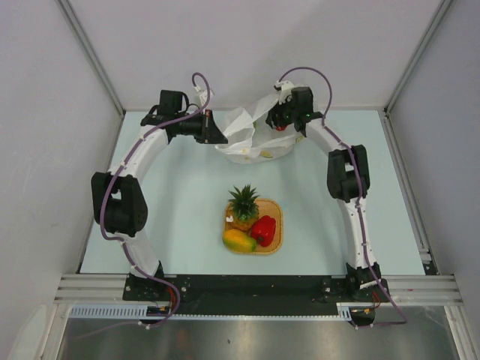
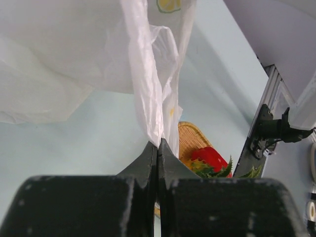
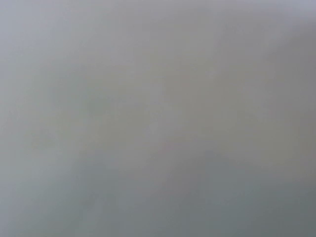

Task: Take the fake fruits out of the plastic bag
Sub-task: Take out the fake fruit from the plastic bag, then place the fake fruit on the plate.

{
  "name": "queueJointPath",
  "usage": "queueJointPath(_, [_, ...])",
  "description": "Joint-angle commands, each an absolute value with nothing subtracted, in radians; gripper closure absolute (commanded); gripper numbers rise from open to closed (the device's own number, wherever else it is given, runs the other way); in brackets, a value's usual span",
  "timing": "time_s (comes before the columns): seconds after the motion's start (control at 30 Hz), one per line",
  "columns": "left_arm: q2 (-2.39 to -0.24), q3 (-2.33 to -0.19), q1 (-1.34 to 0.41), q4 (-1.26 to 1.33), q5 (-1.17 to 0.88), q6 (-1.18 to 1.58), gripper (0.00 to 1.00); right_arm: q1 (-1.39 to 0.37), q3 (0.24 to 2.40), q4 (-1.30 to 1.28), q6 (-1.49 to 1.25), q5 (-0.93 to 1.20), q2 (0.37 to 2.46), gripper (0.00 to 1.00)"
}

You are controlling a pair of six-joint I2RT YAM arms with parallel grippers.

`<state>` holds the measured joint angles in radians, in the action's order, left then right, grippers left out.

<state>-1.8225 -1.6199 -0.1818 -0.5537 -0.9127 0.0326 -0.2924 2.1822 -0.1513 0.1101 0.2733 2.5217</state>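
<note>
Plastic bag, printed mark unreadable, pinched in left hand

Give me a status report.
Left gripper: jaws shut on plastic bag. Right gripper at bag, jaws hidden. Pineapple, pepper, mango on mat.

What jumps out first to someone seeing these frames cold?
The white plastic bag at the far edge of the table, the left gripper shut on a fold of it. Nearer, a pineapple, red pepper and mango sit on a woven mat. The right wrist view is only grey blur.
</note>
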Motion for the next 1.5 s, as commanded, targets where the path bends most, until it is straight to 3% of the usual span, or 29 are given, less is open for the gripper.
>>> queueJointPath(0.0, [-1.829,-1.646,-0.176,-0.448,-0.962,0.100,1.00,-0.302,2.007,-0.127,0.127,0.463,2.225,0.88])
queueJointPath(0.47, [-1.749,-1.555,-0.179,-0.275,-0.908,0.153,1.00,-0.413,1.432,-0.348,0.238,0.554,1.594,0.87])
queueJointPath(0.7, [-1.713,-1.516,-0.202,-0.203,-0.922,0.173,1.00,-0.400,1.260,-0.509,0.116,0.606,1.451,0.84])
queueJointPath(0.93, [-1.686,-1.491,-0.209,-0.275,-0.925,0.152,1.00,-0.367,1.132,-0.402,0.005,0.721,1.500,0.81])
queueJointPath(1.47, [-1.552,-1.382,-0.209,-0.299,-0.862,0.084,1.00,-0.429,1.129,-0.190,-0.146,0.796,1.758,0.76])
